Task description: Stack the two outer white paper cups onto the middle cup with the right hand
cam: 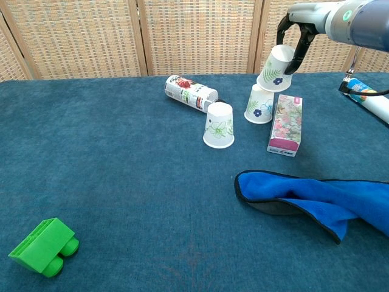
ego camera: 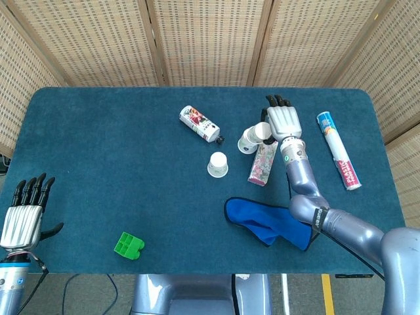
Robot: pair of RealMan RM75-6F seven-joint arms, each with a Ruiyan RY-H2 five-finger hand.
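My right hand point(cam: 290, 38) grips a tilted paper cup point(cam: 275, 66) just above the middle cup point(cam: 259, 104), possibly touching. Left hand point(ego camera: 21, 220) empty, fingers apart.

Table point(ego camera: 98, 151) covered edge to edge in dark teal, short-pile cloth, rounded corners visible at the far side in the head view. Behind it stands a folding screen point(ego camera: 203, 39) of woven cane or rattan panels, pale tan, set in light wooden frames point(cam: 141, 36); panels angle inward at left and right, closing in the table on three sides. Below the near table edge, grey floor point(ego camera: 85, 295) shows, with a dark cable lying on it and a short yellow stripe point(ego camera: 326, 295) toward the right. Light is even and diffuse, soft shadows only; source not visible.
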